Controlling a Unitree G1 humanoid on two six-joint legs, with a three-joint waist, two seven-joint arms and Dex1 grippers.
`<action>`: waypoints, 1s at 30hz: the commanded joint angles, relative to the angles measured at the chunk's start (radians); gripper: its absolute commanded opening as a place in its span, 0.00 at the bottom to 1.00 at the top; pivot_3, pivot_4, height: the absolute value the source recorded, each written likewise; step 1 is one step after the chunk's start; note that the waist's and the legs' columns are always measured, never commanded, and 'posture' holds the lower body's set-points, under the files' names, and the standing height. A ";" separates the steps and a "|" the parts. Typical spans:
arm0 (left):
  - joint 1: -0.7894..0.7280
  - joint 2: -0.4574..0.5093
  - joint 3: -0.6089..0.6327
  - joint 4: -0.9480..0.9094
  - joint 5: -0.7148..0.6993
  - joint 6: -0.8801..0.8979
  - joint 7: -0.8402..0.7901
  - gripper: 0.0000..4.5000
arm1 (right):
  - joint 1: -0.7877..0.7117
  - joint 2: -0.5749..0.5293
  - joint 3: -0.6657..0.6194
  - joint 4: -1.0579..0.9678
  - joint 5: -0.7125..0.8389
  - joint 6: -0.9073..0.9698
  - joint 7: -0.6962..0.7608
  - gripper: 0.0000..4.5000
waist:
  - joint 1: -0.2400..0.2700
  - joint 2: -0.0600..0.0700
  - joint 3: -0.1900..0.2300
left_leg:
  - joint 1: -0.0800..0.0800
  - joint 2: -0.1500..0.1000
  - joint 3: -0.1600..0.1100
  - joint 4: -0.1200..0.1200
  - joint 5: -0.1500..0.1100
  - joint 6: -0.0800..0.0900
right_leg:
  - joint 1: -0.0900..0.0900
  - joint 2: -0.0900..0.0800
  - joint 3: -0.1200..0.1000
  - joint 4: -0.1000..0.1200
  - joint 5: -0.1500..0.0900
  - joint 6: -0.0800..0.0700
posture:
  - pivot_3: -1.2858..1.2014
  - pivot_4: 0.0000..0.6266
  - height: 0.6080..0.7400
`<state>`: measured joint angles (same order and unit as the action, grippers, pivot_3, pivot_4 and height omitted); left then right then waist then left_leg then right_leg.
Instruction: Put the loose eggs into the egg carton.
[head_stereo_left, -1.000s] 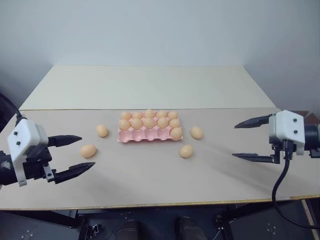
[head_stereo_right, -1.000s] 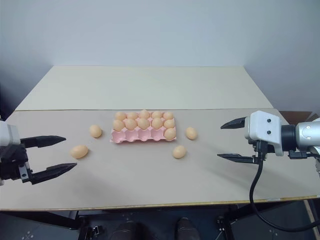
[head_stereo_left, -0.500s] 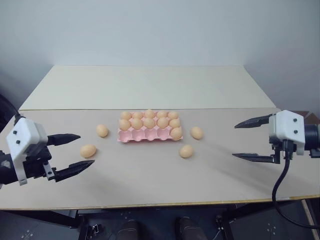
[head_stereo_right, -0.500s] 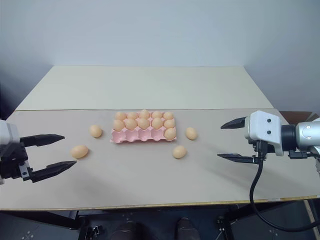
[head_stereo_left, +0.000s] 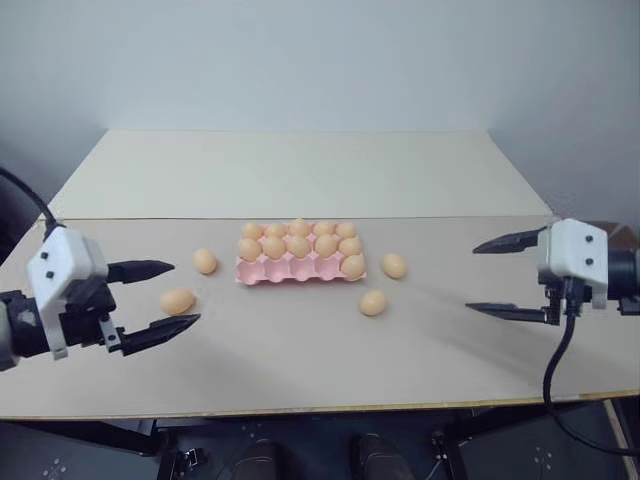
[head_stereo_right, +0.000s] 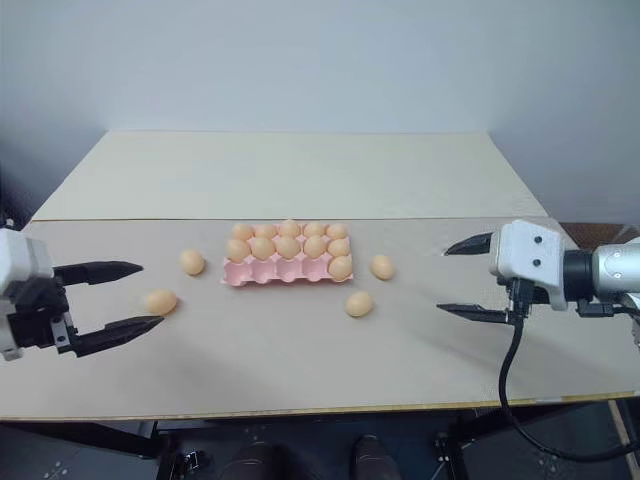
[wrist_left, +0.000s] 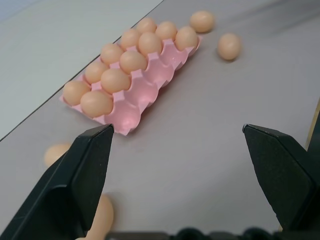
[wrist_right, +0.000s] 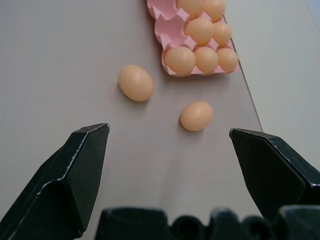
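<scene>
Beside leftmost egg (head_stereo_left: 177, 300), left tool (head_stereo_left: 168, 296) edged closer, open.

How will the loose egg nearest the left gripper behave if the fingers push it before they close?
The egg is smooth and oval and lies free on the flat table, so a nudge would probably roll it in a curve. Its glossy, rounded shell may slip from the black fingers. It is likely fragile, so squeeze gently.

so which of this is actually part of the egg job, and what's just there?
Job:
- four loose eggs
- egg carton, near row mostly unfilled
- left gripper and right gripper, both open

Just there:
- table
- rear table
</scene>
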<state>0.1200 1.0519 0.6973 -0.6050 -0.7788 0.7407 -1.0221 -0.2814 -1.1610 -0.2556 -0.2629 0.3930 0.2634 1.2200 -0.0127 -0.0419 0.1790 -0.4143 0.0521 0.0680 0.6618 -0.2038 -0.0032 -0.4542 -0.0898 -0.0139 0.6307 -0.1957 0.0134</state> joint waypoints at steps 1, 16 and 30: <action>-0.016 0.009 -0.030 -0.012 -0.019 -0.002 -0.005 1.00 | -0.053 0.017 0.014 0.015 -0.024 0.016 -0.060 1.00 | -0.001 0.000 0.000 | 0.000 0.000 0.000 0.000 0.000 0.000 | 0.000 0.000 0.000 0.000 0.000 0.000 | 0.52 0.24 1.00; -0.174 0.012 -0.282 0.026 -0.012 -0.024 -0.008 1.00 | -0.273 0.373 0.294 0.312 -0.247 -0.022 -0.305 1.00 | 0.000 0.000 0.000 | -0.001 0.000 0.000 0.000 0.000 0.000 | 0.000 0.001 0.001 0.000 0.004 0.006 | 0.52 0.24 1.00; -0.150 -0.021 -0.324 0.016 0.029 -0.037 0.018 1.00 | -0.425 0.579 0.395 0.606 -0.358 -0.074 -0.375 1.00 | -0.002 0.000 0.000 | -0.001 0.000 0.000 0.000 0.001 0.001 | 0.000 0.002 0.001 0.000 0.005 0.005 | 0.52 0.24 1.00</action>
<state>-0.0320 1.0314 0.3644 -0.5694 -0.7491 0.7200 -1.0079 -0.6746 -0.5820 0.1478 0.3270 0.0419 0.2176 0.8623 -0.0149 -0.0423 0.1787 -0.4155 0.0518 0.0676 0.6618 -0.2032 -0.0024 -0.4542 -0.0882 -0.0133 0.6306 -0.1908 0.0188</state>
